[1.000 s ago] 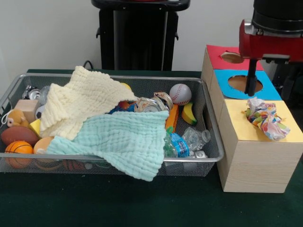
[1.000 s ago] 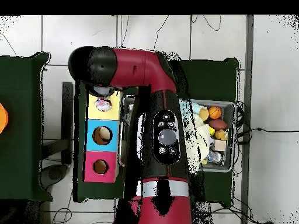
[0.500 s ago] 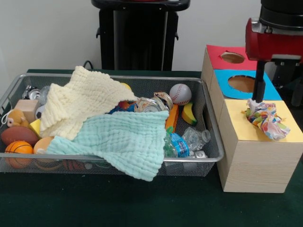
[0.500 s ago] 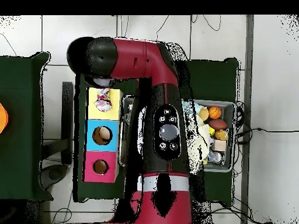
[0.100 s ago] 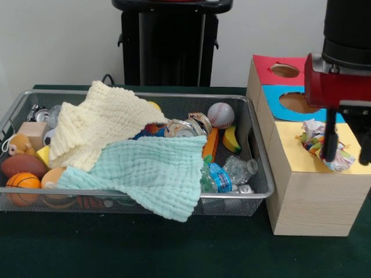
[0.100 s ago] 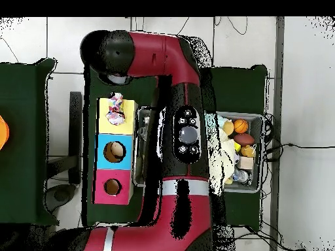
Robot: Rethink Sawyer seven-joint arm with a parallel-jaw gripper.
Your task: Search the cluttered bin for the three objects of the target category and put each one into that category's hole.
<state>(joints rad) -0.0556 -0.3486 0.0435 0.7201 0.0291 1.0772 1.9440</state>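
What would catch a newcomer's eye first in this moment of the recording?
The crumpled multicoloured paper ball sitting on the yellow-topped wooden box, with the red and black gripper open in front of it. Then the wire mesh bin, where a pale yellow cloth and mint green cloth blanket the clutter.

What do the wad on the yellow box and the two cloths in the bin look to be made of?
The wad looks like crumpled printed paper: sharp creases, white patches, matte multicolour print. The cream cloth and the mint cloth look like soft woven cotton, matte, with a puckered waffle texture and limp folds. Fibre type is a guess.
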